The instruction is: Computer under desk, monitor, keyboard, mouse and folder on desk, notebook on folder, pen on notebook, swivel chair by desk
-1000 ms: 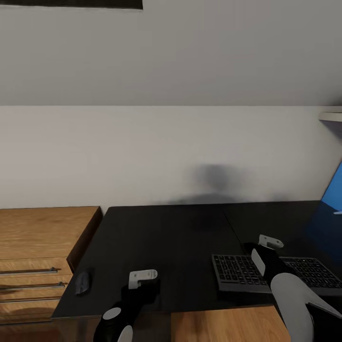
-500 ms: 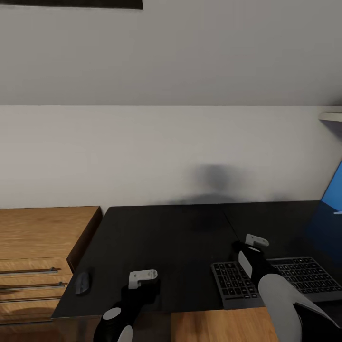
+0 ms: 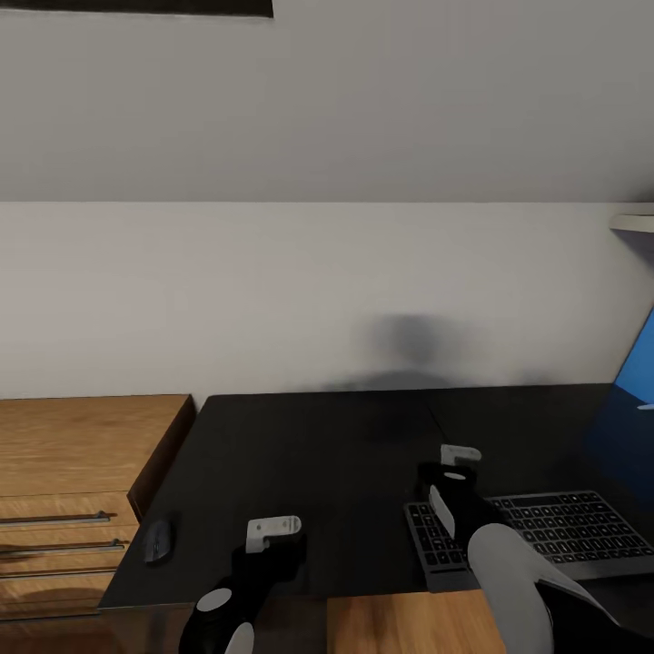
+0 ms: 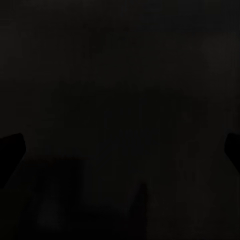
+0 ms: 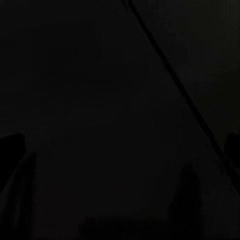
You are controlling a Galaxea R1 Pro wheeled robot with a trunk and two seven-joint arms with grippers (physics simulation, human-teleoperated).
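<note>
Right gripper low over keyboard, at its 9 o'clock end; jaw state impossible to tell. Left gripper near desk front edge, jaw state also unclear. Mouse at 9 o'clock of it, beside drawer unit.

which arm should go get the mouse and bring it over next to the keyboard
Probably the left. The mouse lies near the desk's left edge, close beside the left gripper. The right gripper is over the keyboard's left end, much farther away.
</note>
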